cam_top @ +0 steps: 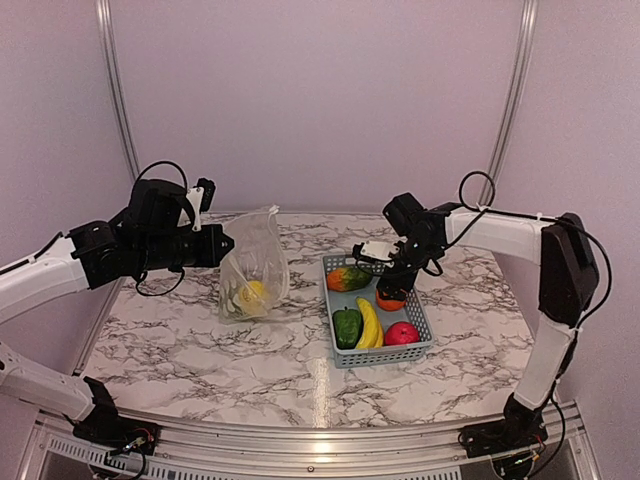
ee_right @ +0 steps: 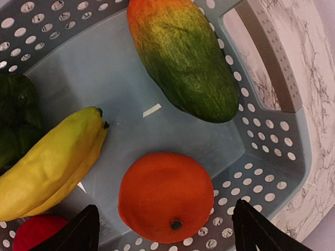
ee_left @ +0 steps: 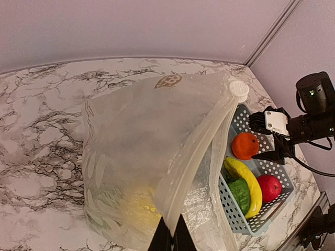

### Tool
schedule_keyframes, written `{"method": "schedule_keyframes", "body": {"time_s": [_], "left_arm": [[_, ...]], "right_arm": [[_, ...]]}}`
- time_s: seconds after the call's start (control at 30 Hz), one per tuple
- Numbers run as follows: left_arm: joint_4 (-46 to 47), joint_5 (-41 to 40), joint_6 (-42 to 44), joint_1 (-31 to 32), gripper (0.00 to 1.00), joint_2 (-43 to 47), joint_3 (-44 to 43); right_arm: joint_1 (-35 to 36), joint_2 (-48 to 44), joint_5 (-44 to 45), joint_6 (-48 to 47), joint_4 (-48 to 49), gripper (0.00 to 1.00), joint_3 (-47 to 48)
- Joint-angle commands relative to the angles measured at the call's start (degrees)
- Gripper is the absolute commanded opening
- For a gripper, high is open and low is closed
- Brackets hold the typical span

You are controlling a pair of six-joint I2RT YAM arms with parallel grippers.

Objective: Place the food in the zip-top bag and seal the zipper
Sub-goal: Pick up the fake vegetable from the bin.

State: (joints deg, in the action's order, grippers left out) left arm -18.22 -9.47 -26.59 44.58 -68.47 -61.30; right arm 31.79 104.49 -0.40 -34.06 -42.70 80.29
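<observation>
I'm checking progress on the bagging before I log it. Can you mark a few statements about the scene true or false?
1. The left gripper is shut on the zip-top bag. True.
2. The orange is in the bag. False: it lies in the basket, under the open right gripper.
3. A yellow piece sits inside the bag. True.
4. The banana lies on the table. False: it is in the basket, beside the green pepper.
</observation>
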Motion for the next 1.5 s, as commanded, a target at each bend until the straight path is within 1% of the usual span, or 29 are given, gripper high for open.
{"method": "schedule_keyframes", "body": {"time_s": [0.0, 0.37, 0.53, 0.6, 0.77, 0.8, 0.9, 1.07, 1.2, 1.27, 1.37, 1.47], "left_arm": [[1.2, 0.3, -0.2, 0.1, 0.00, 1.5, 0.7], [1.2, 0.8, -0.2, 0.1, 0.00, 1.0, 0.6], [1.6, 1.6, -0.4, 0.2, 0.00, 0.5, 0.5], [1.8, 1.5, -0.3, 0.1, 0.00, 0.4, 0.6], [1.8, 1.6, -0.3, 0.1, 0.00, 0.1, 0.5], [1.8, 1.7, -0.3, 0.2, 0.00, 0.2, 0.5], [1.7, 1.5, 0.0, 0.1, 0.00, 0.1, 0.6], [2.2, 1.6, 0.0, 0.2, 0.00, -0.3, 0.5], [2.0, 1.5, 0.0, 0.2, 0.00, -0.8, 0.1], [2.0, 1.5, -0.1, 0.1, 0.00, -1.0, -0.2], [2.0, 1.2, 0.1, 0.1, 0.00, -1.2, -0.2], [1.7, 1.0, 0.1, 0.1, 0.00, -1.9, -0.8]], "right_arm": [[-0.7, 2.1, 2.1, -0.7, -1.7, 0.85, 3.0], [-1.5, 6.0, 4.4, -0.3, -2.2, 0.85, 3.4], [-1.8, 7.5, 4.1, 0.3, -2.7, 0.84, 3.5], [-1.8, 8.0, 4.1, 0.4, -2.6, 0.82, 3.5], [-1.9, 7.1, 3.3, 2.0, -4.1, 0.66, 5.4], [-1.8, 6.4, 2.9, 2.2, -4.6, 0.64, 5.9], [-1.8, 3.9, 2.7, 2.9, -5.0, 0.60, 7.1], [-1.4, 1.2, 1.0, 4.0, -7.2, 0.57, 9.9], [0.1, -1.4, -5.8, 4.0, -8.4, 0.54, 13.8], [1.3, -3.3, -12.0, 3.5, -8.0, 0.53, 15.4], [3.6, -6.9, -21.0, 3.2, -3.8, 0.52, 14.6], [7.4, -8.4, -24.0, 2.4, -1.7, 0.52, 15.5]]}}
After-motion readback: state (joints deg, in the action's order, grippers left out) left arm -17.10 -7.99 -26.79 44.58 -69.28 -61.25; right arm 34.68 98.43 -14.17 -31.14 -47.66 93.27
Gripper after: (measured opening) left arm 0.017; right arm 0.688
